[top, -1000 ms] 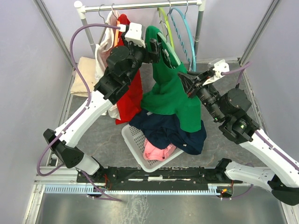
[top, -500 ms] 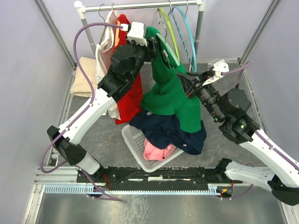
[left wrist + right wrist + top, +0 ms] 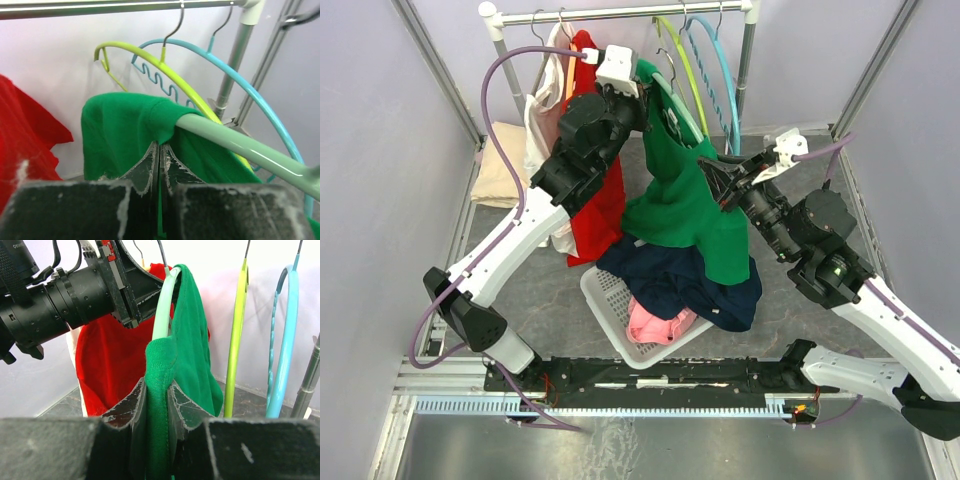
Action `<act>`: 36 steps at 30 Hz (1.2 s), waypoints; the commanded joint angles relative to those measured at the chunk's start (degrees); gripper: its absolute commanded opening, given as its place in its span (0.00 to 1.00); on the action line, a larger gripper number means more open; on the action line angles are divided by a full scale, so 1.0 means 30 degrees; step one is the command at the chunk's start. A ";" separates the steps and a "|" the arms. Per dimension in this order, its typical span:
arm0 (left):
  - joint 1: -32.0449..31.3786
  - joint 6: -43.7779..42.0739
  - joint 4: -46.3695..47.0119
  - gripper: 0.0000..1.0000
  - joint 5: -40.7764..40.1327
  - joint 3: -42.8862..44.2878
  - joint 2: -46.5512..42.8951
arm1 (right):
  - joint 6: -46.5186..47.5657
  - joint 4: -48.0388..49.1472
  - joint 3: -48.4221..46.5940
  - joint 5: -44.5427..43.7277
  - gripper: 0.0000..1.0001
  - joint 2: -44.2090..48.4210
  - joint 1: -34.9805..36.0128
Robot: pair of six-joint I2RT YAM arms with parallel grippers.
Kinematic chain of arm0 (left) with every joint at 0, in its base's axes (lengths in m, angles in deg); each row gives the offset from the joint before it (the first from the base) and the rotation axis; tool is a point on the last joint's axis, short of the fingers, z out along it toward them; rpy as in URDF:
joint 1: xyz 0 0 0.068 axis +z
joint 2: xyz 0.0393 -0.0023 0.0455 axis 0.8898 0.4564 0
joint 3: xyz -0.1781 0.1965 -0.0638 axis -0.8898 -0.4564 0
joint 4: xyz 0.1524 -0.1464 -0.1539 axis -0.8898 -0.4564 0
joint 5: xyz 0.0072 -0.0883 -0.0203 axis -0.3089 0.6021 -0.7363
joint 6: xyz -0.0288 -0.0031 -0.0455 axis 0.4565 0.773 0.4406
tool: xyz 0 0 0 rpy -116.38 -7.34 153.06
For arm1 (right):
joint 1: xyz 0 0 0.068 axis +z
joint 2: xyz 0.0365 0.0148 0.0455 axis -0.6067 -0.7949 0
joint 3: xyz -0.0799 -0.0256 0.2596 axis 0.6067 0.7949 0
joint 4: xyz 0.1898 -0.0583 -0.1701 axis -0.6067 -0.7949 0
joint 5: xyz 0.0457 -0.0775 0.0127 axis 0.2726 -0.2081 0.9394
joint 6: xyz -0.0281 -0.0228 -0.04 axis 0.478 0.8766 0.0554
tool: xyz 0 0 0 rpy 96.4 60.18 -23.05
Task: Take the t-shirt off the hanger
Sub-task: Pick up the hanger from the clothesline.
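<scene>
The green t-shirt (image 3: 685, 210) is hanging on a pale green hanger (image 3: 688, 115), whose hook is free in the air in front of the rail (image 3: 620, 14) at the back of the table, and its lower part is falling over the dark blue clothes (image 3: 680, 285) that are lying in and over the white basket (image 3: 605, 300). The left gripper (image 3: 159, 146) is reaching to the top of the hanger from the left side. Its fingers are pressed together, and in the left wrist view a thin line of green cloth is showing between them, just where the shirt is folding over the hanger's arm. The right gripper (image 3: 157, 385) is coming from the right side at the lower end of the same hanger, and its fingers are clamping a thick fold of the green cloth; the hanger's arm is running down into this fold. A red garment (image 3: 605, 210) is hanging on the rail just to the left of the green shirt, behind the left arm. A yellow-green hanger (image 3: 678, 55) and a light blue hanger (image 3: 720, 70) are hanging bare to the right of it. A pink cloth (image 3: 655, 325) is lying in the basket under the dark blue clothes.
</scene>
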State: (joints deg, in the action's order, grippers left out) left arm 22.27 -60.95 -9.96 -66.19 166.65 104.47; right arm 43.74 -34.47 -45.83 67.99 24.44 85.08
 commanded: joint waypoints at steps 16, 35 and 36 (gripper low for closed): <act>0.0050 0.0346 0.1745 0.03 1.2759 -0.1446 -0.3380 | 0.0453 0.2987 0.0192 -0.2093 0.02 -0.0493 -0.0030; 0.0049 -0.0597 0.4380 0.64 0.6610 -0.3348 -0.4404 | 0.0389 0.3035 0.0445 -0.1565 0.02 -0.0183 -0.0029; 0.0049 -0.0735 0.4634 0.64 0.6739 -0.3254 -0.4233 | 0.0367 0.3044 0.0471 -0.1454 0.02 -0.0174 -0.0029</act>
State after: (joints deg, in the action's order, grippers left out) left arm 22.48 -60.98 -4.19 -45.08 156.42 92.47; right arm 43.98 -32.22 -43.34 62.22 22.62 85.18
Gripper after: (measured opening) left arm 0.634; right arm 0.240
